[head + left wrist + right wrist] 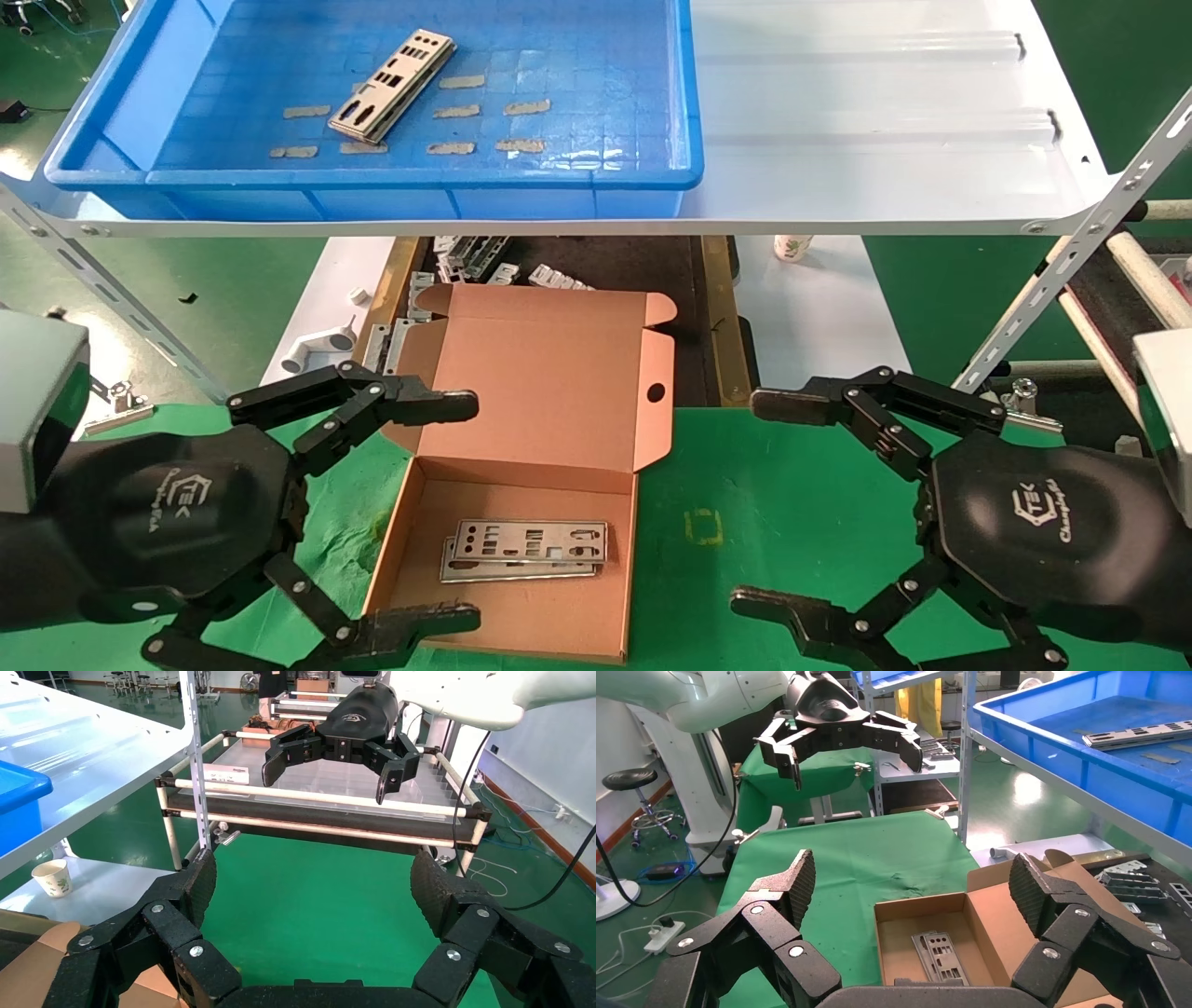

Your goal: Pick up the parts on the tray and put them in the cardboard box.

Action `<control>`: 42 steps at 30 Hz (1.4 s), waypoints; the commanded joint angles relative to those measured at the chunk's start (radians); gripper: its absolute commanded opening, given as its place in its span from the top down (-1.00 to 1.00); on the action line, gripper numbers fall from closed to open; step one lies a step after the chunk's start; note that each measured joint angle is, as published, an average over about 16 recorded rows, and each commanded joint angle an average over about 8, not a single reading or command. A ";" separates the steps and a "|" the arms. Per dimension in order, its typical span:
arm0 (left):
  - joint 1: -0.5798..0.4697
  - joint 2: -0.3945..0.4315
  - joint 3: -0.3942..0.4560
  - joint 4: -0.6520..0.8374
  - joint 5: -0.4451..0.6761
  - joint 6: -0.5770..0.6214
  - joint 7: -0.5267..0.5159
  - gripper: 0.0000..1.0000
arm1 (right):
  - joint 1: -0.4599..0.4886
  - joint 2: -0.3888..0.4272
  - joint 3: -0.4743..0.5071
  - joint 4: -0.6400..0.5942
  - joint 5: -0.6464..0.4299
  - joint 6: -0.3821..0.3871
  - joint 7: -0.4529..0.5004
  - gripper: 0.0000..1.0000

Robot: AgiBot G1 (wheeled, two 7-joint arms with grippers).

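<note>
My left gripper (456, 508) hangs with its fingers spread wide and nothing between them, one fingertip over the left side of the cardboard box's lid and the other near the box's front left corner. My right gripper (759, 503) is spread just as wide and holds nothing, low over the green cloth (792, 522) to the right of the box and well apart from it. From the right wrist I see the left gripper (845, 745) across the cloth, and the left wrist shows the right gripper (330, 769) the same way. The box lies open on the cloth with its lid tipped back, and two parts (526, 548) rest stacked flat on its floor, the upper one slightly offset from the lower. Up on the white shelf (885, 140) sits the tray (372, 182), and a stack of parts lies at an angle on its grid floor among tan tape patches (526, 107), towards the left half. Small grey brackets (484, 261) lie in the dark bay behind the box, and a paper cup (792, 247) stands beyond on the right
</note>
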 commanded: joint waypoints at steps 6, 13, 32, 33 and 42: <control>-0.003 0.003 0.004 0.006 0.003 0.000 0.003 -1.00 | 0.000 0.000 0.000 0.000 0.000 0.000 0.000 -1.00; -0.005 0.004 0.006 0.009 0.004 -0.001 0.004 -1.00 | 0.000 0.000 0.000 0.000 0.000 0.000 0.000 -1.00; -0.006 0.006 0.008 0.012 0.006 -0.001 0.005 -1.00 | 0.000 0.000 0.000 0.000 0.000 0.000 0.000 -1.00; -0.006 0.006 0.008 0.012 0.006 -0.001 0.005 -1.00 | 0.000 0.000 0.000 0.000 0.000 0.000 0.000 -1.00; -0.007 0.006 0.009 0.013 0.006 -0.001 0.006 -1.00 | 0.000 0.000 0.000 0.000 0.000 0.000 0.000 -1.00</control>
